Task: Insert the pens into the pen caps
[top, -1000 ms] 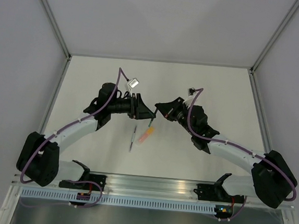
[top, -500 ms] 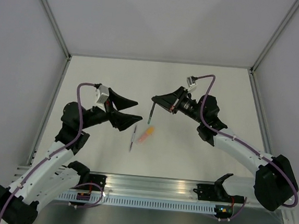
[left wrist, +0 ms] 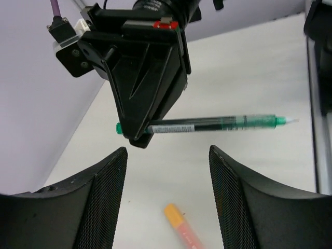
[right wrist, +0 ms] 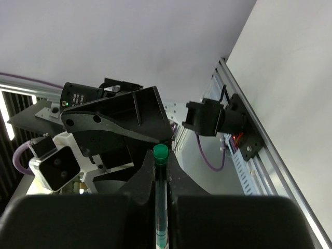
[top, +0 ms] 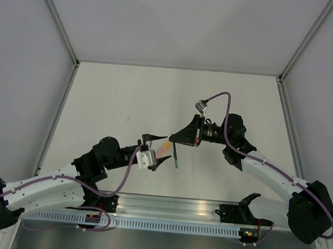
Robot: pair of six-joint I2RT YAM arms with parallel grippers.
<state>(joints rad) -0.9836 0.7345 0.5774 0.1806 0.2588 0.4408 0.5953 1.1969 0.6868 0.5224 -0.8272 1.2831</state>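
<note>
Right pincer [top: 173, 140] is clamped tight on the dark teal-green pen [top: 176, 155], jaws fully closed on the barrel. Grip sits at the butt end. In the left wrist view a short green stub pokes out behind the fingers, and the rest of the barrel runs free to a fine bare tip. Top view puts that pen over the desk [top: 110, 96], about midway between the left and right edges, nearer the near edge than the far one, tip aimed at the near edge. It's held off the surface, not lying on it.

Left pincer [top: 162, 150] has its jaws spread wide, nothing gripped. It faces the right pincer, close but not touching. In its wrist view both mesh pads [left wrist: 98, 199] frame the gap. The green pen crosses level above that gap, clear of either pad.

Orange pen [top: 164, 146] lies flat on the desk, just left of the green pen's held end, under the left pincer's gap in the top view. Left wrist view shows its orange end low in the gap, with a paler pinkish part running off the bottom of the frame. Neither pad touches it.

Right wrist view: green pen stands upright in frame between its own closed fingers, round green butt end on top. Left pincer's dark housing sits right behind it. Cannot tell from there whether they touch.
</note>
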